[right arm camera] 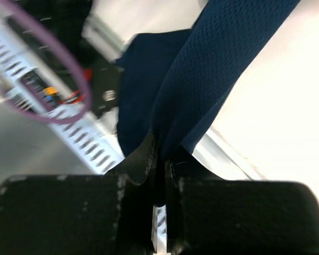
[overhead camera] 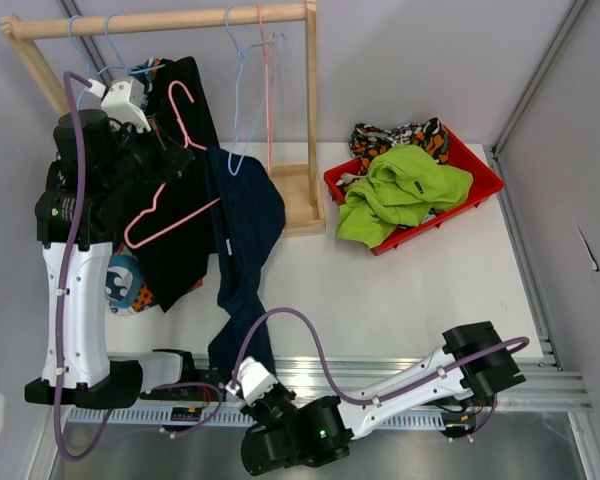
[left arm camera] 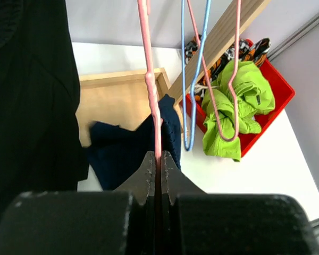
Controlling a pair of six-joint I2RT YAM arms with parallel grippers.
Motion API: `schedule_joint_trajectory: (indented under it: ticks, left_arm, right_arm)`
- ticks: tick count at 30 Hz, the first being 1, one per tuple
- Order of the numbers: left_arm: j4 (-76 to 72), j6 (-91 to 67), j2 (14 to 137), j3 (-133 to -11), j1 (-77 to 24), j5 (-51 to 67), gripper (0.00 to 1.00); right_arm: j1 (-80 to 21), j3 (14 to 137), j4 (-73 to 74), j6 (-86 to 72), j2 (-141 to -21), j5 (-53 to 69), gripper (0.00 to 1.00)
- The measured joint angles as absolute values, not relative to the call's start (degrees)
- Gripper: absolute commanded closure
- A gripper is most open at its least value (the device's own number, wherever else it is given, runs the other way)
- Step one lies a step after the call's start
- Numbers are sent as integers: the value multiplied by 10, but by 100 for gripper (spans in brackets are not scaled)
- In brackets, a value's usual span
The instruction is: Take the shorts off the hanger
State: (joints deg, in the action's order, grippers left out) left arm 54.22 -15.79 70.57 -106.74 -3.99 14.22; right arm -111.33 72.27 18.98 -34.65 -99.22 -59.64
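Top external view: navy shorts [overhead camera: 248, 215] drape from the pink hanger [overhead camera: 180, 222] at centre-left down to bottom centre. Left gripper [left arm camera: 159, 162] is clamped tight on that hanger, and right gripper [right arm camera: 160, 151] is pinched closed on the shorts' lower end.

Left arm [overhead camera: 80, 300], at the rail's [overhead camera: 400, 366] left end: white shell links, black joints, a white wrist block. Right arm [overhead camera: 410, 388], along the rail, matches, with a green light on its black wrist joint. Purple cables [overhead camera: 75, 200] trail both. The black fingers [left arm camera: 146, 178] are scuffed with pale flecks.
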Motion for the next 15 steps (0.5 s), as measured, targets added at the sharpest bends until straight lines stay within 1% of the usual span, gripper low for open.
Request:
schedule_joint_trajectory:
  ticks: [4, 6, 8, 11, 15]
  left_arm:
    - [533, -155, 703, -1067, -40, 143, 100]
    - [510, -155, 694, -1058, -39, 148, 100]
    - [491, -154, 676, -1044, -38, 154, 100]
    - [467, -154, 633, -1009, -36, 164, 100]
    - [488, -154, 568, -964, -36, 166, 100]
  right_arm:
    - [-1079, 720, 196, -347, -989, -611, 100]
    - [-1042, 710, 178, -323, -975, -600, 100]
    - [-981, 693, 143, -272, -948, -571, 100]
    - [-856, 690, 96, -191, -905, -510, 100]
    - [-693, 754, 72, -107, -884, -455, 100]
